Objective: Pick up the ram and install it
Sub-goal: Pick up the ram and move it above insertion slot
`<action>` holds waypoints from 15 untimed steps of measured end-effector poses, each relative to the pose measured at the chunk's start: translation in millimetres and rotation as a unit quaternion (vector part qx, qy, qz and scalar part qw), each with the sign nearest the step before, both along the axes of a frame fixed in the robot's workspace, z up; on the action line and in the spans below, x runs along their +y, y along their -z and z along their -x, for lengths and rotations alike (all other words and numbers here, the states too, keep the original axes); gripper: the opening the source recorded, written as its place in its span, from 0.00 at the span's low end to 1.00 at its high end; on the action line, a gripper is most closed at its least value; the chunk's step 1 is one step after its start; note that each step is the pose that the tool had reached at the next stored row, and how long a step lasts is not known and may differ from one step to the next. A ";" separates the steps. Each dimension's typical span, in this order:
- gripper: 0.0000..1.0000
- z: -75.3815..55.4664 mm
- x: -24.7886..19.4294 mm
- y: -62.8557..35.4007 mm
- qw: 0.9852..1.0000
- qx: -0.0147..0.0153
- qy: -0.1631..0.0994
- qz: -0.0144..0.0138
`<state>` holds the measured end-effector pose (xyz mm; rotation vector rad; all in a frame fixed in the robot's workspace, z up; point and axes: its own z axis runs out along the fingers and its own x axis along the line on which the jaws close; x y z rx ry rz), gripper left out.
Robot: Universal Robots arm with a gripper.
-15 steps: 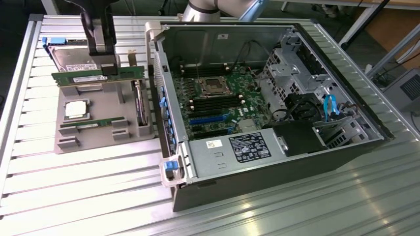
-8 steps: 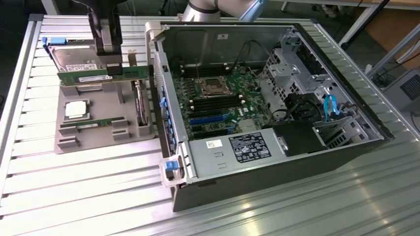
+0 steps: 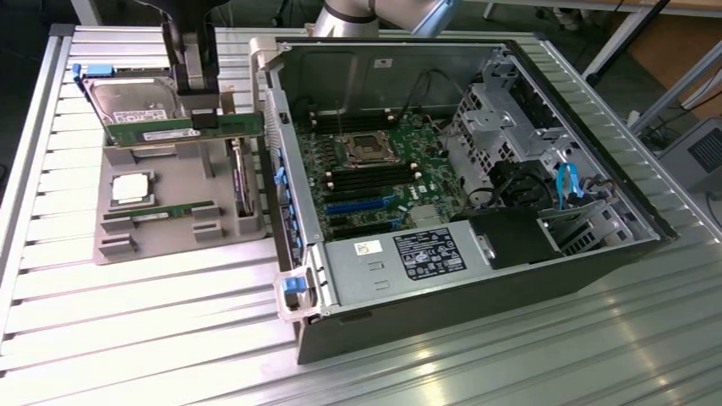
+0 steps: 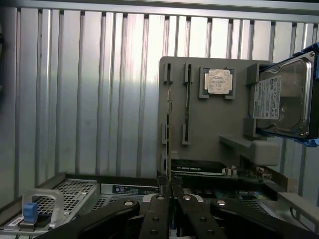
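Note:
The ram (image 3: 158, 133) is a long green stick with a white label, held level above the grey holder tray (image 3: 169, 233), in front of the hard drive (image 3: 130, 101). My gripper (image 3: 205, 123) comes down from above and is shut on the stick right of its middle. In the wrist view the ram (image 4: 169, 129) appears edge-on as a thin line running out from between the black fingers (image 4: 154, 211) of the gripper (image 4: 171, 194). The open computer case (image 3: 451, 169), with its motherboard memory slots (image 3: 367, 178), lies to the exterior view's right of the gripper.
A second green memory stick (image 3: 158, 211) sits in a tray slot, beside a square silver processor (image 3: 130, 188). A dark card (image 3: 239, 182) stands on edge at the tray's side nearest the case. The case wall (image 3: 270, 144) rises between tray and motherboard. Everything rests on a slatted metal table (image 3: 135, 321).

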<state>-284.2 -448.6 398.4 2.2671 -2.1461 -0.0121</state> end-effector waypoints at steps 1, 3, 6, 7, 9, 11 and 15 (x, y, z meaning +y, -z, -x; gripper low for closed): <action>0.12 -0.6 0.0 0.0 1.000 0.000 0.000 0.000; 0.12 -1.8 0.0 0.0 1.000 0.000 0.000 0.000; 0.12 -3.5 0.0 0.0 1.000 0.000 0.000 0.000; 0.12 -4.2 0.0 0.0 1.000 0.000 0.000 0.000; 0.12 -5.4 0.0 0.0 1.000 0.000 0.000 0.000; 0.12 -7.5 0.0 0.0 1.000 0.000 0.000 0.000; 0.12 -11.2 0.0 0.1 1.000 0.001 0.000 0.000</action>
